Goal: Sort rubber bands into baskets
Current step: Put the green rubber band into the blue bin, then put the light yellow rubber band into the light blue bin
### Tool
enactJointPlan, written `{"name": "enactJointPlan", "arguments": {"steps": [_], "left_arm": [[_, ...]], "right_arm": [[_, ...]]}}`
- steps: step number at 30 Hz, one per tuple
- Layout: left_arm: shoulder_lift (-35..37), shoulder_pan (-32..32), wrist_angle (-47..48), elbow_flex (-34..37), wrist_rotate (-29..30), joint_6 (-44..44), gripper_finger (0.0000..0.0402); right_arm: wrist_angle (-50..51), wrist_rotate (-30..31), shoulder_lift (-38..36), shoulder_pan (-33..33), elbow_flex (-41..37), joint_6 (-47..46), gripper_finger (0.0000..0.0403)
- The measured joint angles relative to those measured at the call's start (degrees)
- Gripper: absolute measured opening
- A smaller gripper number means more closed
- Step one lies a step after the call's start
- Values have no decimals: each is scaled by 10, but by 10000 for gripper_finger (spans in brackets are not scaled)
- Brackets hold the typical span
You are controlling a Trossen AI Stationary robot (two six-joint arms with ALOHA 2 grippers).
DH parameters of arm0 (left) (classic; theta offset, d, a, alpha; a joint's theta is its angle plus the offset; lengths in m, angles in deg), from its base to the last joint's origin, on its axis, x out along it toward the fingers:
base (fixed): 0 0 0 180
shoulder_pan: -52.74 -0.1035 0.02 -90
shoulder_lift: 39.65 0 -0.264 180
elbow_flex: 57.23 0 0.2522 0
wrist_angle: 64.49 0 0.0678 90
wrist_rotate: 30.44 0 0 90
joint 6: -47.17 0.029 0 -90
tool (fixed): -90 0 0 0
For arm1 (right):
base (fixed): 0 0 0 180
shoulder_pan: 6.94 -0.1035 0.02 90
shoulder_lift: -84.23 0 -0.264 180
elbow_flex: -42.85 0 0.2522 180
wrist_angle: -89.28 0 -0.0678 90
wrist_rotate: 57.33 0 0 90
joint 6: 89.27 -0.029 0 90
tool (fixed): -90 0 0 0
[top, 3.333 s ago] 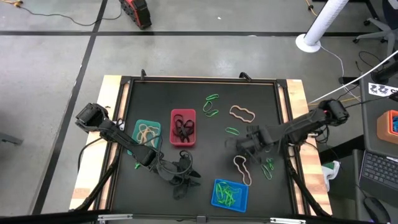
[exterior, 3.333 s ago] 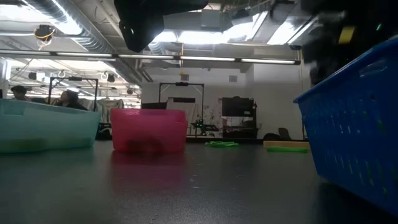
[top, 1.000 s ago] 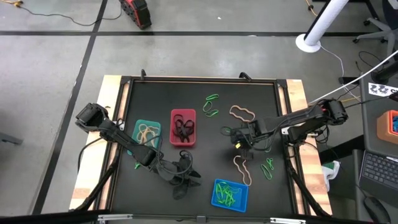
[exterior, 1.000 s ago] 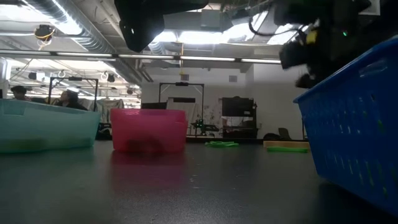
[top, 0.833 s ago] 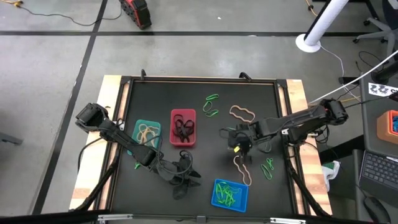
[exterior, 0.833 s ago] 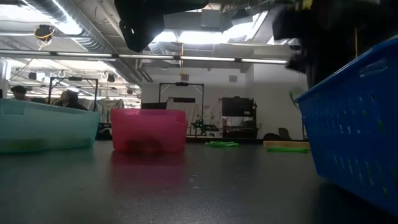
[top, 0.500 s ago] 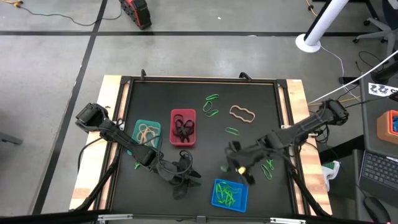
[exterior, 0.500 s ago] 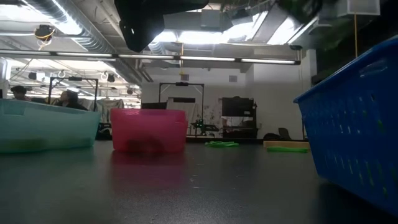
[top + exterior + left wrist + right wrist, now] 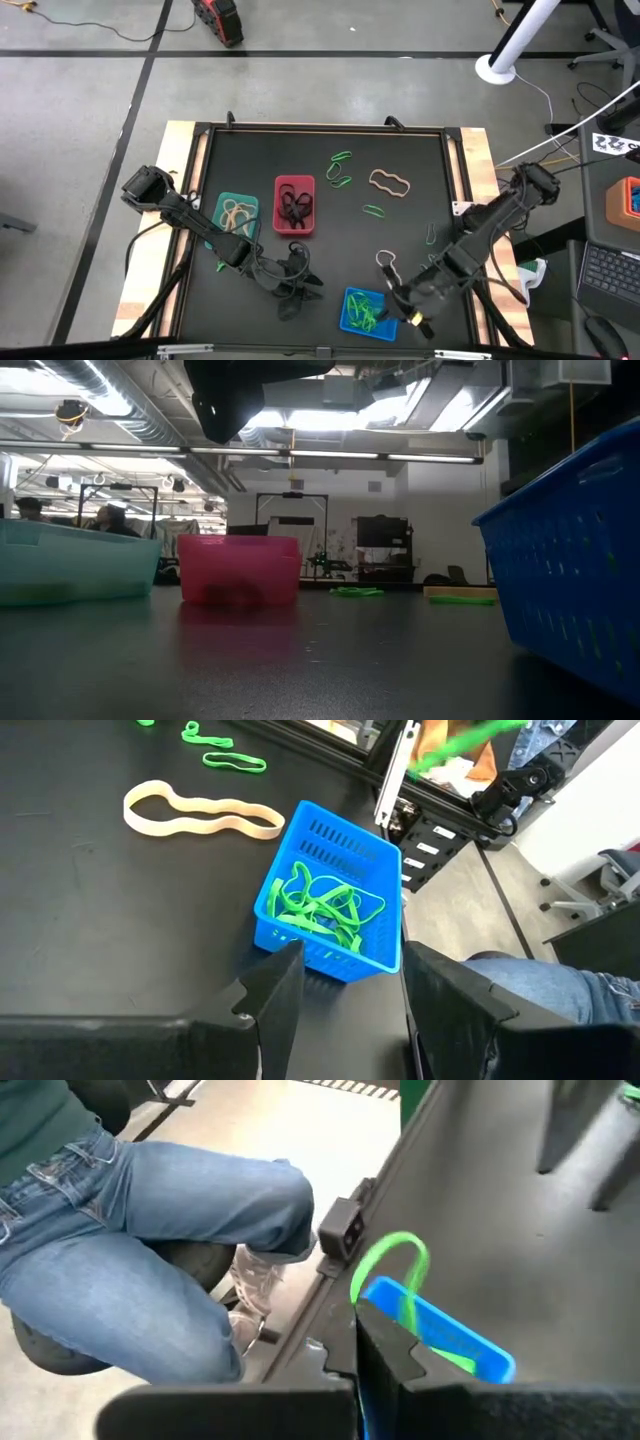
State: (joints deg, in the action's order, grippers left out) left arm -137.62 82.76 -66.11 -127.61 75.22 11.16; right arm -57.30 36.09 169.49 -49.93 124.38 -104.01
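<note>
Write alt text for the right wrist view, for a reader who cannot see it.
The right gripper, fingers shut, pinches a green rubber band just above the blue basket at the edge of the black table. Beyond the table edge, a seated person's legs in blue jeans take up much of the left of the picture.

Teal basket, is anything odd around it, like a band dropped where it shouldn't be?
Yes. One green rubber band lies on the mat just outside the teal basket, near the left arm, while that basket holds tan bands. Green ones belong in the blue basket.
</note>
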Motion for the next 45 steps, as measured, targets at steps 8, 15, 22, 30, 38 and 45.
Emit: {"name": "enactJointPlan", "arguments": {"steps": [8, 15, 22, 30, 38, 45], "left_arm": [[0, 0, 2, 0, 0, 0, 171], [0, 0, 2, 0, 0, 0, 171], [0, 0, 2, 0, 0, 0, 171], [0, 0, 2, 0, 0, 0, 171], [0, 0, 2, 0, 0, 0, 171], [0, 0, 2, 0, 0, 0, 171]], "right_arm": [[-26, 0, 56, -5, 0, 0, 0], [-6, 0, 81, -5, 0, 0, 1], [-1, 34, 84, -5, 0, 0, 28], [-1, 51, 84, -5, 0, 0, 117], [0, 46, 83, -5, 0, 0, 175], [54, 55, 82, 3, 0, -40, 173]]}}
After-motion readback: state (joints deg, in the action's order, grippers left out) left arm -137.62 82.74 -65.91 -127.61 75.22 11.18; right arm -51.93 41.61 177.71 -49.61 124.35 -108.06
